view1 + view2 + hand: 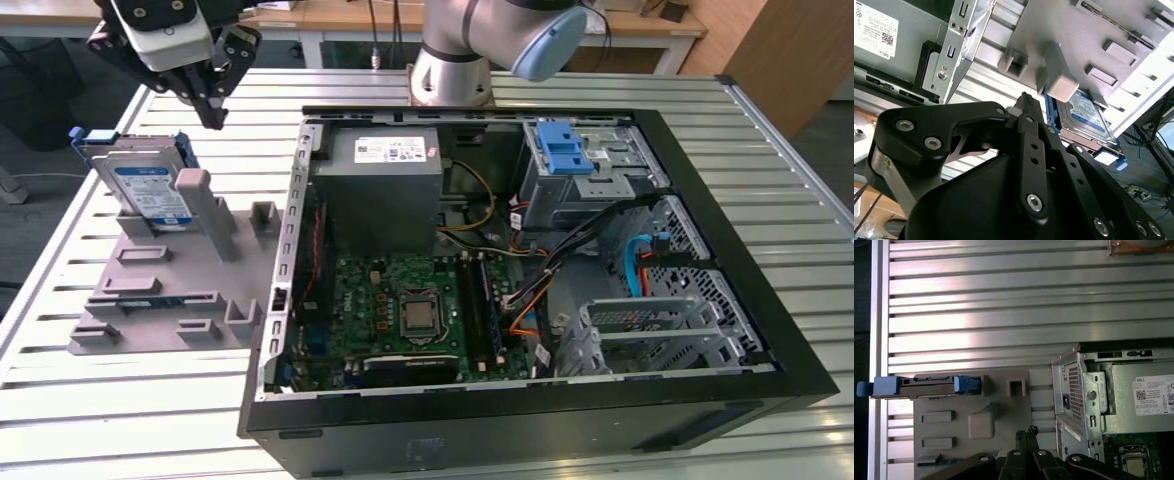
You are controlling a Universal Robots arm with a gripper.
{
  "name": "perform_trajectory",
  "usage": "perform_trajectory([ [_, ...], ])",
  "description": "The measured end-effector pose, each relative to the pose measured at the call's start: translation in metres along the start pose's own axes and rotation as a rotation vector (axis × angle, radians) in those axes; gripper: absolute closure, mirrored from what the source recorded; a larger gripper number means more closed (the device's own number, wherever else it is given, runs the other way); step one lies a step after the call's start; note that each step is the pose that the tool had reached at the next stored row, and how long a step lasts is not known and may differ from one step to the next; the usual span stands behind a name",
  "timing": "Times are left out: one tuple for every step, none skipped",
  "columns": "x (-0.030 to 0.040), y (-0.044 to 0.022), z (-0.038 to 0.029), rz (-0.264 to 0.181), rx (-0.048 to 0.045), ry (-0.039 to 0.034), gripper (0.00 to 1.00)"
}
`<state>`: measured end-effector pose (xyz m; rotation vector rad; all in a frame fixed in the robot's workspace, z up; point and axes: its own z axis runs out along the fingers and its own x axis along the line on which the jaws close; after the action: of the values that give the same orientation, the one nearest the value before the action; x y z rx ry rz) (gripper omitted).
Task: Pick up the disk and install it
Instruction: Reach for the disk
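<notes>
The hand hangs above the bench, fingers together and empty, near the disk but apart from it. The disk stands on edge in the grey holder, beside a grey post. For a good grasp, I judge the fingers should part, centre over its upper edge and stay clear of the post.

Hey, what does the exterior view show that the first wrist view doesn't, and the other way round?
Exterior view: the labelled face of the disk, standing upright in the grey holder, plus the blue latch bracket and the full outline of the open case.
First wrist view: the disk edge-on from above, with one blue caddy end sticking out past the holder's edge.
Both: the disk, the holder, the power supply, and the gripper, its jaws closed, near the disk but not touching it.
</notes>
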<state>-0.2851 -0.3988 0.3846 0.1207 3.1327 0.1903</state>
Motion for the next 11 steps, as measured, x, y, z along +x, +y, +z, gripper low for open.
perform_trajectory([
  [0.0007, 0.0000, 0.0000, 0.000, 0.0000, 0.0000, 0.89],
  [0.0014, -0.0001, 0.0001, 0.000, 0.0000, 0.0000, 0.89],
  [0.0021, -0.0001, 0.0001, 0.000, 0.0001, 0.0001, 0.89],
  [0.0028, -0.0002, 0.0001, 0.000, 0.0001, 0.0001, 0.89],
  [0.0035, -0.0002, 0.0002, 0.000, 0.0000, 0.0000, 0.89],
  [0.0040, -0.0003, 0.0002, 0.000, 0.0000, 0.0000, 0.89],
  [0.0042, -0.0003, 0.0003, 0.000, -0.0001, -0.0001, 0.89],
  [0.0043, -0.0003, 0.0002, 0.000, 0.0000, 0.0000, 0.89],
  [0.0043, -0.0003, 0.0002, 0.000, 0.0001, 0.0001, 0.89],
  [0.0044, -0.0003, 0.0002, 0.000, 0.0001, 0.0001, 0.89],
  [0.0045, -0.0003, 0.0002, 0.000, 0.0000, 0.0000, 0.89],
])
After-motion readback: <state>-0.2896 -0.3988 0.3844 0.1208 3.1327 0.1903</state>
